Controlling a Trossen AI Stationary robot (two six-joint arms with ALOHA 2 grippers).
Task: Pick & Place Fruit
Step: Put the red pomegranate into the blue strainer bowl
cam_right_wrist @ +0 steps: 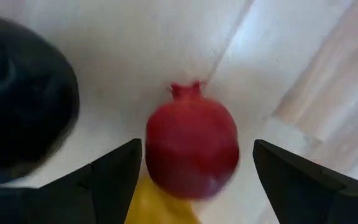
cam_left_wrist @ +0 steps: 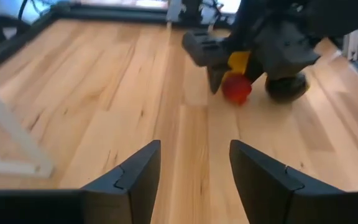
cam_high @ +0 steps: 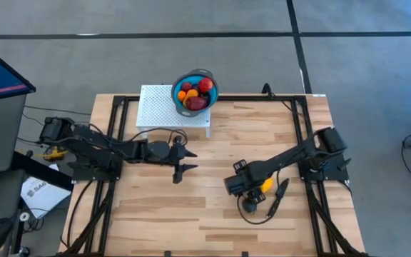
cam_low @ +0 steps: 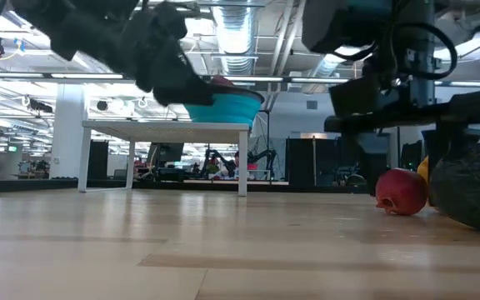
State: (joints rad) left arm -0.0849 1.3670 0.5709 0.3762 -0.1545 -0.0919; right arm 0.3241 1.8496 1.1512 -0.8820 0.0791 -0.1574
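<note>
A red pomegranate-shaped fruit (cam_right_wrist: 191, 152) lies on the wooden table at centre right, beside a yellow fruit (cam_right_wrist: 160, 204) and a dark rounded fruit (cam_right_wrist: 23, 112). My right gripper (cam_right_wrist: 197, 149) points down over the red fruit, open, with one finger on either side of it and a gap on both sides. In the high view the right gripper (cam_high: 240, 185) hides the red fruit. My left gripper (cam_high: 185, 161) hovers open over the middle of the table with nothing between its fingers (cam_left_wrist: 135, 171). A blue bowl (cam_high: 179, 80) with several fruit stands at the far edge.
The bowl sits on a white perforated stand (cam_high: 159, 107) at the table's far edge. A slim black-handled knife (cam_high: 277, 198) lies just right of the yellow fruit (cam_high: 266, 184). Dark frame rails (cam_high: 116, 114) run along the table's sides. Bare wood lies between the two grippers.
</note>
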